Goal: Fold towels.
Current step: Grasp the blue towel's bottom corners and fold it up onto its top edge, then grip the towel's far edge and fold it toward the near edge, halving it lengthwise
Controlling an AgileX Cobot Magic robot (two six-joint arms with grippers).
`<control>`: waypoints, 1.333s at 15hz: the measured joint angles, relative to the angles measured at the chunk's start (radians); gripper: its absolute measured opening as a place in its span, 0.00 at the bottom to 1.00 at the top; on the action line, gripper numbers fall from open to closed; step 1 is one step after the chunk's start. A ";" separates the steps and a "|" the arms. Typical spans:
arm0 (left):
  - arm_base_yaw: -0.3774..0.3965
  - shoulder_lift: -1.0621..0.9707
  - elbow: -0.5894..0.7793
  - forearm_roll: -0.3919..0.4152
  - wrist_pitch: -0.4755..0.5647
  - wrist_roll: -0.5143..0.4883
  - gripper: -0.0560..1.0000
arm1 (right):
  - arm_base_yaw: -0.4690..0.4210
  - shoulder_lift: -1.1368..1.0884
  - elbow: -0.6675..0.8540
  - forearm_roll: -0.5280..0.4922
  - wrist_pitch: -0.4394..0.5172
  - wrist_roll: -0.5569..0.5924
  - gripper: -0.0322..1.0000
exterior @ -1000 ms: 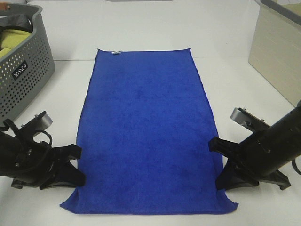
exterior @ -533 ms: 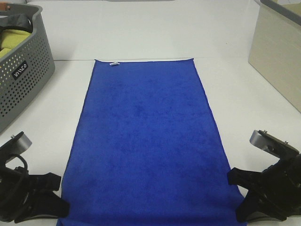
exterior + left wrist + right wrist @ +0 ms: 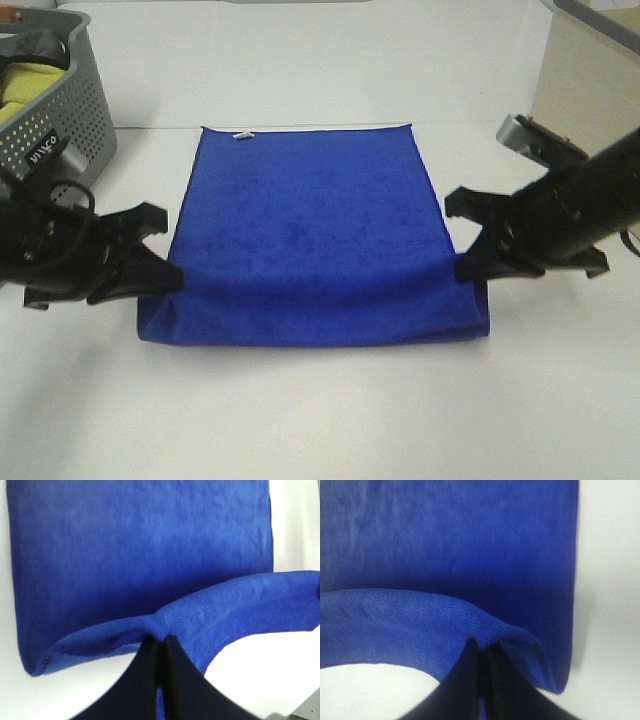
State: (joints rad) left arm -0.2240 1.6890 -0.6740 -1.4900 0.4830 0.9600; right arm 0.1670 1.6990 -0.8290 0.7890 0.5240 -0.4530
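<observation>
One blue towel [image 3: 310,215] lies on the white counter [image 3: 320,410], its near end raised and doubled over, so the layer beneath is hidden. Two corners are pinched, one by the left gripper [image 3: 172,281], one by the right gripper [image 3: 464,268]. One grey basket [image 3: 70,130] is cut off at the frame edge.

The grey basket [image 3: 85,120] bears a black label [image 3: 42,156], lettering too blurred to read.
</observation>
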 joint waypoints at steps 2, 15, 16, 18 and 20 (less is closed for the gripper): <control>0.001 0.090 -0.186 0.151 -0.015 -0.150 0.06 | 0.000 0.111 -0.224 -0.096 0.051 0.076 0.03; 0.063 0.672 -1.136 0.524 -0.071 -0.494 0.06 | -0.046 0.841 -1.469 -0.328 0.311 0.250 0.03; 0.063 0.716 -1.185 0.524 -0.078 -0.494 0.06 | -0.046 0.887 -1.517 -0.328 0.311 0.250 0.03; 0.063 0.789 -1.262 0.527 -0.126 -0.494 0.10 | -0.046 0.979 -1.558 -0.346 0.281 0.250 0.03; 0.063 0.797 -1.265 0.528 -0.135 -0.494 0.17 | -0.046 0.987 -1.558 -0.349 0.271 0.250 0.05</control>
State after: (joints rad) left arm -0.1610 2.4860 -1.9390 -0.9620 0.3480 0.4660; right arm 0.1210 2.6860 -2.3870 0.4400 0.7950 -0.2030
